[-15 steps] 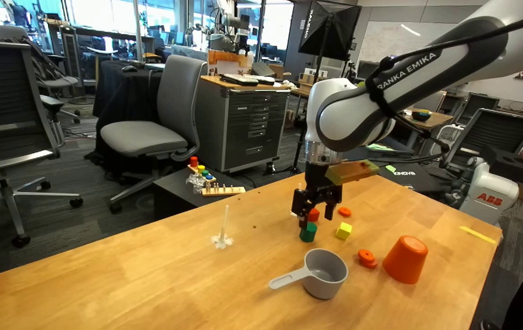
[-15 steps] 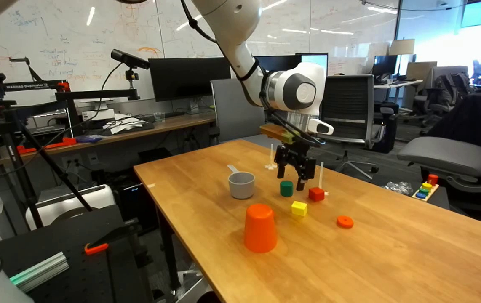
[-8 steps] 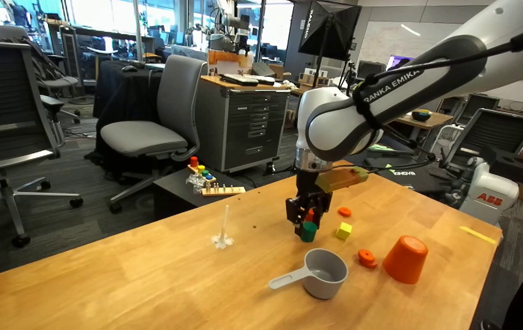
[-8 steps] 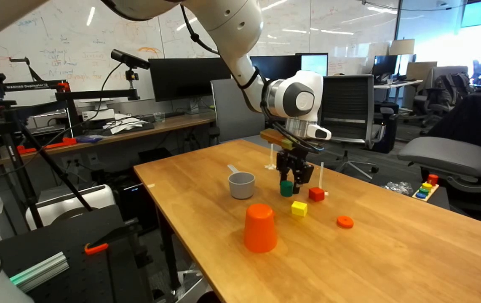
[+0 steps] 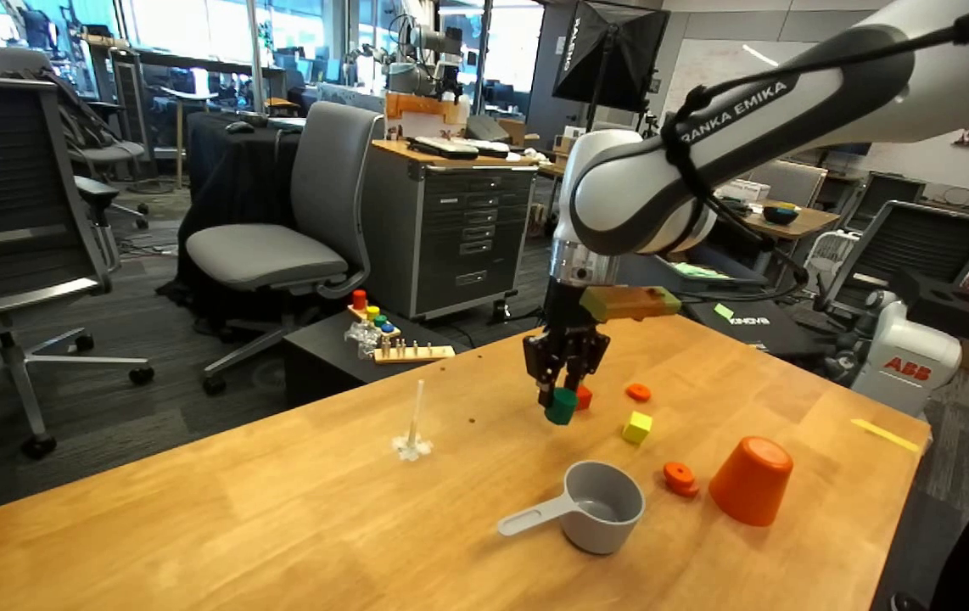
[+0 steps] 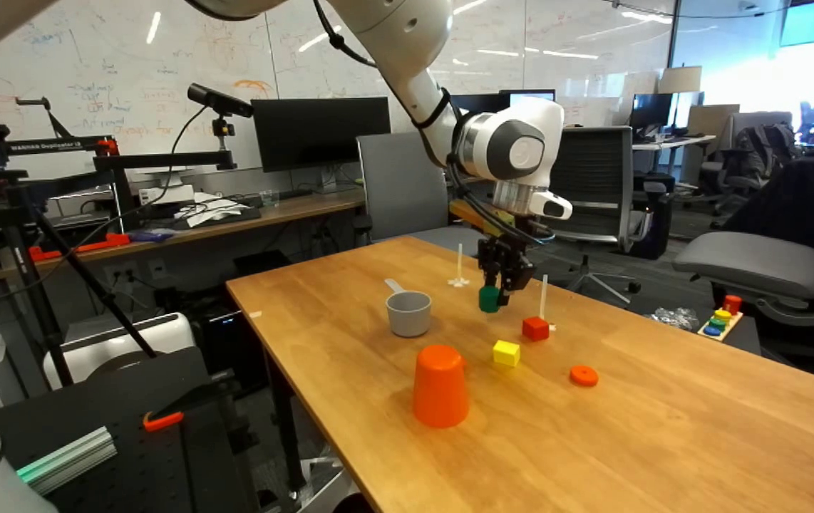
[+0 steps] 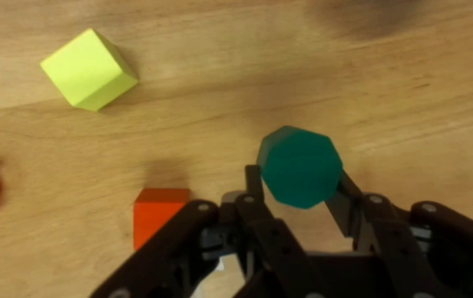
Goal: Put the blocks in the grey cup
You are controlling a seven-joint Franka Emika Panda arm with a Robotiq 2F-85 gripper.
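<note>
Hanging over the wooden table (image 6: 592, 442), the white robot arm (image 5: 624, 204) ends in a gripper (image 7: 300, 177), its jaws drawn narrow.
In both exterior views the grey cup (image 5: 599, 519) stands upright on the table, apart from the gripper, and the orange cup (image 5: 752, 481) sits upside down near it. The green block (image 7: 302, 167) is pinched between the fingertips, held off the table. The red block (image 6: 536, 328) and the yellow block (image 5: 637, 427) lie on the table, outside the grey cup, with a flat orange disc (image 6: 584, 375) near them.
</note>
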